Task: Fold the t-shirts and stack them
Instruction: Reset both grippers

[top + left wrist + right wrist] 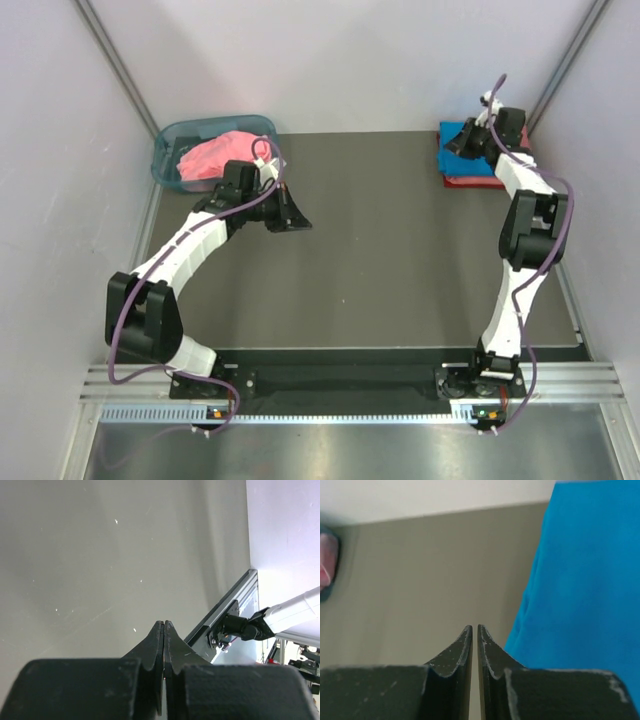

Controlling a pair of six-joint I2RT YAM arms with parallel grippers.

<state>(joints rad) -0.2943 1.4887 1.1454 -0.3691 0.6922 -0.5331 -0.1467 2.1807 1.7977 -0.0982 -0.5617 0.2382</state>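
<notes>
Left tool point(164, 630) is pinched together and holds nothing. It hangs over the bare table point(400, 260), near the basket point(165, 150), at about 5 o'clock from it. Right tool point(474, 632) is nearly pressed together too, with only a thin crack, and it holds nothing. It hangs by the left edge of the blue shirt point(590, 580).

That blue shirt lies flat and folded on top of the red shirt point(467, 183), at 1 o'clock on the table. So I think two shirts are done. The pink shirt point(212, 157) sits bunched up in the basket at 11 o'clock. It looks like the one left: lift it out, fold it, put it on the pile.

Most of the dark table is wide and bare, so there is good room to fold there. The pile sits close to the back edge and the right wall. The basket is tucked into the back left corner, against the wall, so a tool must reach in from above.
</notes>
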